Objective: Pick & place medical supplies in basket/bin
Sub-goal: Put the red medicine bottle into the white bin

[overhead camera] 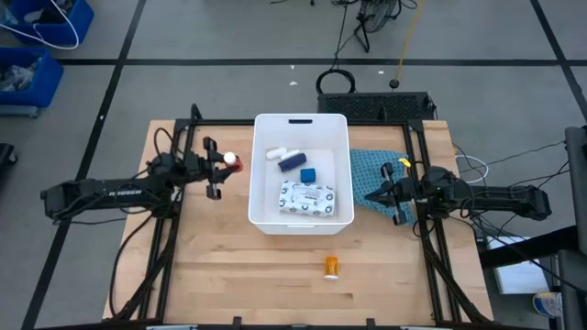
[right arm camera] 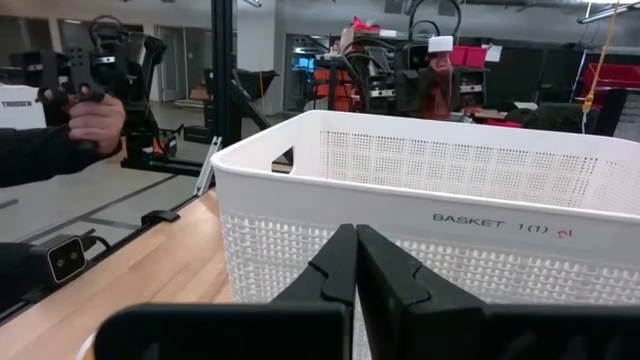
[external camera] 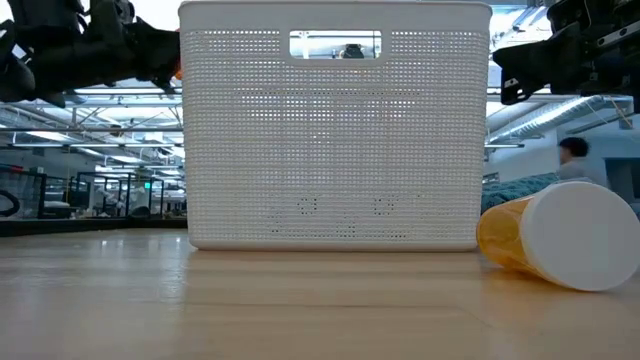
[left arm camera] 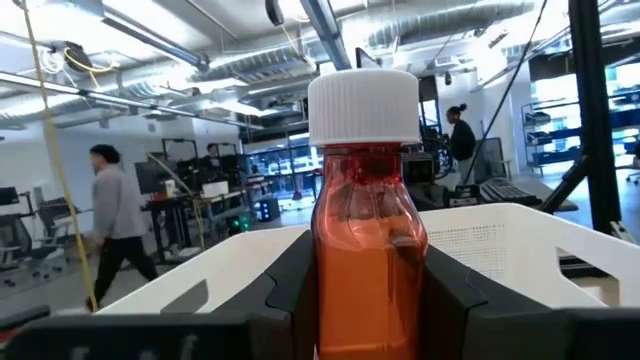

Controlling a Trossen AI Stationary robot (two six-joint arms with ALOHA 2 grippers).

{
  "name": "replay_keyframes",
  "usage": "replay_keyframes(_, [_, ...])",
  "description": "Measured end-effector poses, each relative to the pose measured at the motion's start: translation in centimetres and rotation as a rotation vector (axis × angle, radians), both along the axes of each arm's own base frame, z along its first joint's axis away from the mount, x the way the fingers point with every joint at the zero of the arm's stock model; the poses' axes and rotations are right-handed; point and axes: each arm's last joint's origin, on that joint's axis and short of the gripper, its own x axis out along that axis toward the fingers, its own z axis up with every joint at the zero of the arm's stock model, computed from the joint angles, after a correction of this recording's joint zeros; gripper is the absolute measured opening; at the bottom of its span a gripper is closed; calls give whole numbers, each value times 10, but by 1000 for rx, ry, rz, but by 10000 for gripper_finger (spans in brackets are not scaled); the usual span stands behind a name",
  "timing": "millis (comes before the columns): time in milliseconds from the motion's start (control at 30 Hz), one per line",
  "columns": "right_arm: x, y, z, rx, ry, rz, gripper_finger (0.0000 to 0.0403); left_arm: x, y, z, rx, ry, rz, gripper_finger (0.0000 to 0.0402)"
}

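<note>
Red bottle [left arm camera: 368, 250] w/ white cap, upright, clamped between the fingers [left arm camera: 290, 290] of the left gripper [overhead camera: 218, 165], one finger each side of its body. Gripper + bottle are up off the table, just outside the left wall of the white basket [overhead camera: 266, 215], cap well above the rim [left arm camera: 520, 215] in the left wrist view.

Inside the basket, beyond that gripper: flat white patterned packet [overhead camera: 307, 196] nearest the front wall, small blue cube [overhead camera: 308, 174] just behind it, dark blue piece [overhead camera: 291, 161] and white tube [overhead camera: 276, 153] further back toward the handle slot [overhead camera: 300, 120].

Orange bottle [overhead camera: 331, 267] w/ white cap lies on its side on the wood table [overhead camera: 211, 275], in front of the basket, well apart from both grippers.

Right gripper [overhead camera: 378, 193] hangs just outside the basket's right wall, over the teal cloth [overhead camera: 376, 170], fingers [right arm camera: 385, 270] pressed together, holding nothing.

A person's hand [right arm camera: 95, 120] on a handle shows in the room behind; more people further off.
</note>
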Motion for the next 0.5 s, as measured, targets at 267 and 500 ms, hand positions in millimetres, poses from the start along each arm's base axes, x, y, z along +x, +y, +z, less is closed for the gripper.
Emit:
replay_keyframes(267, [0, 0, -1, 3, 6, 0, 0, 1, 10, 9, -85, -20, 106, 115])
replay_keyframes(500, [0, 0, 0, 2, -1, -1, 0, 37, 21, 85, -63, 151, 112, 115])
